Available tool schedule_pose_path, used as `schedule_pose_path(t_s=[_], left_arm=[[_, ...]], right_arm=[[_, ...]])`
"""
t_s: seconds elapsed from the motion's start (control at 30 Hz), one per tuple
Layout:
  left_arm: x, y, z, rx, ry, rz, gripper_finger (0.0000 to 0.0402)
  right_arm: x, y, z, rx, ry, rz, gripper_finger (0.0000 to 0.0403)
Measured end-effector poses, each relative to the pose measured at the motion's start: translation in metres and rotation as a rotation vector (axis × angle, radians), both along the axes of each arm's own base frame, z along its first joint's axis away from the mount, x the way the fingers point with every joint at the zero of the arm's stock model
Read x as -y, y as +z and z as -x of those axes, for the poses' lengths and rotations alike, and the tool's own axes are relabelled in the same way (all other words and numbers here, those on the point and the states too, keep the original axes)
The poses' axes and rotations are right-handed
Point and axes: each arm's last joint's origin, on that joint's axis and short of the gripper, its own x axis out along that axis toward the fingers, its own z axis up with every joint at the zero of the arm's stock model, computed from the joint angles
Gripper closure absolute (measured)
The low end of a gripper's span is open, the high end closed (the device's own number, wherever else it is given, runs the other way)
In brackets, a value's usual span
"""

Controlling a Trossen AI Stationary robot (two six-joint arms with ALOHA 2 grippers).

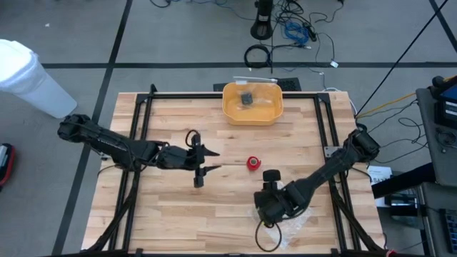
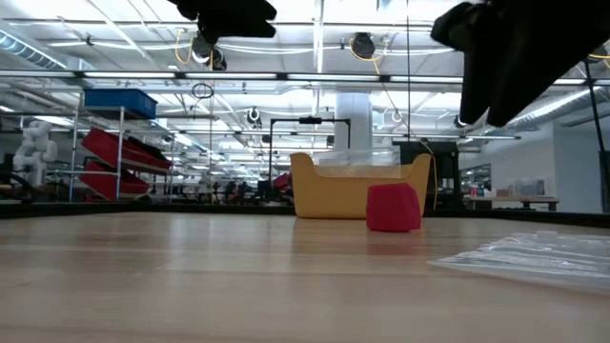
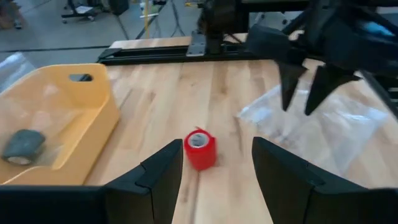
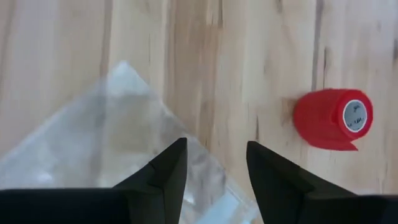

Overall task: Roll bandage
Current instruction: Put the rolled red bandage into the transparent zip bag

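High view: bandage (image 1: 253,163), a small red roll standing alone on the table (image 1: 214,228) between my grippers. Right gripper (image 1: 267,177) nearer, just beside it, parted, empty. Left gripper (image 1: 204,161) wide open, empty, facing it

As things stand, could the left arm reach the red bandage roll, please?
Probably yes: the left pincer is open and faces the red bandage roll across bare wood, with nothing between; the right pincer hangs off to one side.

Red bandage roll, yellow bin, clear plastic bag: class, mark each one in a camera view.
Red bandage roll (image 3: 199,149), left wrist view, its side wall.
Yellow bin (image 1: 230,107), high view, left rim.
Clear plastic bag (image 4: 93,134), right wrist view, flat middle.
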Motion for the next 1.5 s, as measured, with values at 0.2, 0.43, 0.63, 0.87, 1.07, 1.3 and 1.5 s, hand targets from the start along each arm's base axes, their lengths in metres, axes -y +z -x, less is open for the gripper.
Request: schedule_pose_path(t_s=[0.2,0.43,0.63,0.87,1.07,1.3,1.5], left_arm=[[0.021,-0.012,0.007,0.108,-0.089,-0.026,0.0203],[0.028,-0.027,0.018,0.306,-0.153,-0.102,0.0203],[0.023,-0.035,0.020,0.298,-0.187,-0.118,0.0203],[0.023,-0.048,0.017,0.215,-0.200,-0.061,0.0203],[0.027,-0.065,0.005,0.206,-0.193,-0.064,0.0203],[0.022,-0.091,-0.013,0.178,-0.158,-0.071,0.0203],[0.016,-0.104,-0.016,0.108,-0.077,-0.111,0.0203]], right_arm=[[-0.016,0.003,0.005,0.167,-0.081,0.059,0.0252],[-0.030,-0.002,0.030,0.409,-0.231,0.254,0.0252],[-0.036,-0.029,0.064,0.671,-0.393,0.272,0.0252],[-0.018,-0.081,0.097,0.847,-0.615,0.095,0.0252],[-0.016,-0.100,0.102,0.689,-0.745,-0.073,0.0252],[-0.011,-0.092,0.109,0.516,-0.861,-0.038,0.0252],[-0.003,-0.106,0.128,0.452,-0.966,-0.047,0.0251]])
